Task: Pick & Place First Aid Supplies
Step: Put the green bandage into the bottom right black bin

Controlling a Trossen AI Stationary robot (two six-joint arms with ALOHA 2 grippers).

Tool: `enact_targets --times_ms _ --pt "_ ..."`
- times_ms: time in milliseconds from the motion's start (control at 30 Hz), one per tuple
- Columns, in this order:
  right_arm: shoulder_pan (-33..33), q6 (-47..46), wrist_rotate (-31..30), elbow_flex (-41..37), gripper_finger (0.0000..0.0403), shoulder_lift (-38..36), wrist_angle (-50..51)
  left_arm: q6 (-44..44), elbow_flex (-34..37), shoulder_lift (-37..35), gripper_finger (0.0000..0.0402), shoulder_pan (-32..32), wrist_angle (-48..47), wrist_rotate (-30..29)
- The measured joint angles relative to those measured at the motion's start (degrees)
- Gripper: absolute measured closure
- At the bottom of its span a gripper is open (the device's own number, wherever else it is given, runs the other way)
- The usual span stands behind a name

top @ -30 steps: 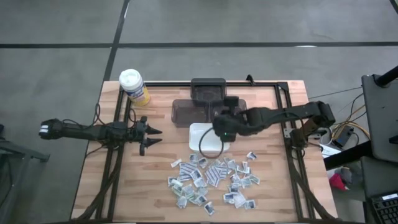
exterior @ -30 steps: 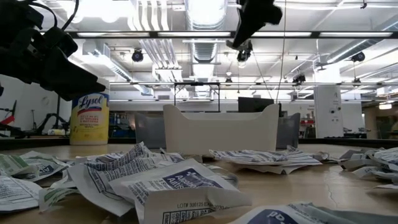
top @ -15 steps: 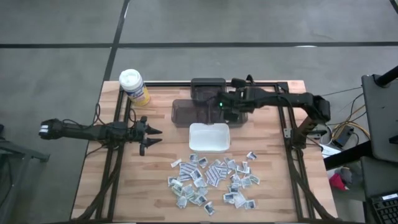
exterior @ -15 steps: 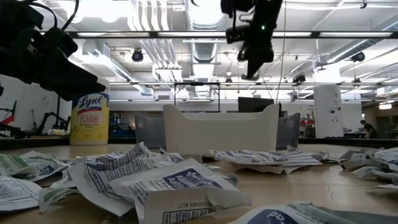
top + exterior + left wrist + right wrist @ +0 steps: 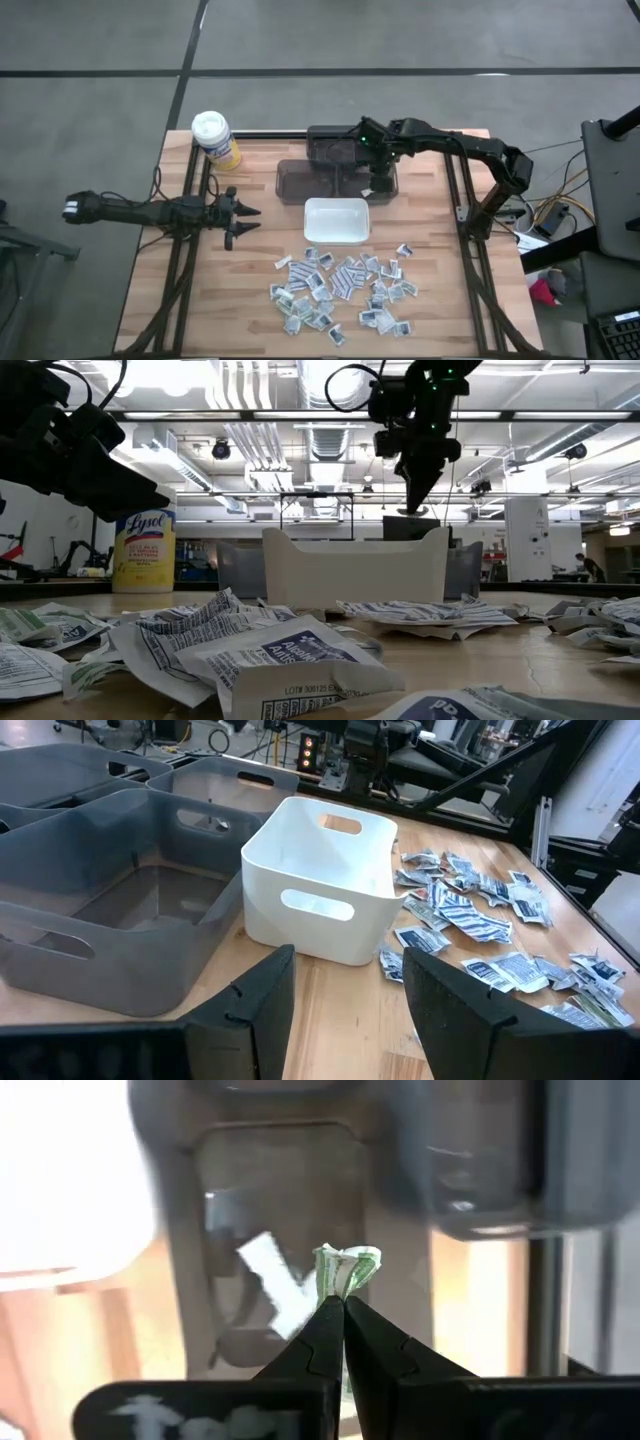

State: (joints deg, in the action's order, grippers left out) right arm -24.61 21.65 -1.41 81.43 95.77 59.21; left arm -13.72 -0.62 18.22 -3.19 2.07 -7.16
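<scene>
We see the right end effector (image 5: 368, 188) hanging above the far part of the worktop (image 5: 430, 240), over the grey bins (image 5: 300, 180) beyond the white tray (image 5: 336, 221). Its fingers (image 5: 318, 1342) are pressed together on a small greenish packet (image 5: 345, 1270), pinched at one edge so that it crumples above the tips. In the low view this end effector (image 5: 413, 485) points down, above and behind the white tray (image 5: 355, 570).

The rest of the first aid supplies (image 5: 340, 290) lie scattered in a loose heap on the near part of the worktop, just this side of the white tray, which sits between the heap and the grey bins. In the left wrist view the packets (image 5: 480, 920) spread out to one side of the tray (image 5: 320, 885).

The left end effector (image 5: 238, 218) waits over the left part of the worktop, well apart from the tray, its fingers (image 5: 250, 1005) partly open and holding nothing. A yellow canister (image 5: 217, 140) with a white lid stands at the far left corner.
</scene>
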Motion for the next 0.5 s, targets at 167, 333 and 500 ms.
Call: enact_targets --times_ms 167,333,500 --pt "-1.74 3.85 4.07 -2.02 0.0394 0.0 -1.91 0.02 0.0 0.0 0.0218 -0.01 0.02 -0.21" --pt "-2.57 5.79 4.33 -5.38 0.0394 0.0 -6.1 0.02 0.0 0.0 0.0218 -0.01 0.04 -0.39" --pt "-2.79 6.21 4.53 -10.27 0.0394 0.01 -11.87 0.02 0.0 0.0 0.0218 0.0 0.04 -0.41"
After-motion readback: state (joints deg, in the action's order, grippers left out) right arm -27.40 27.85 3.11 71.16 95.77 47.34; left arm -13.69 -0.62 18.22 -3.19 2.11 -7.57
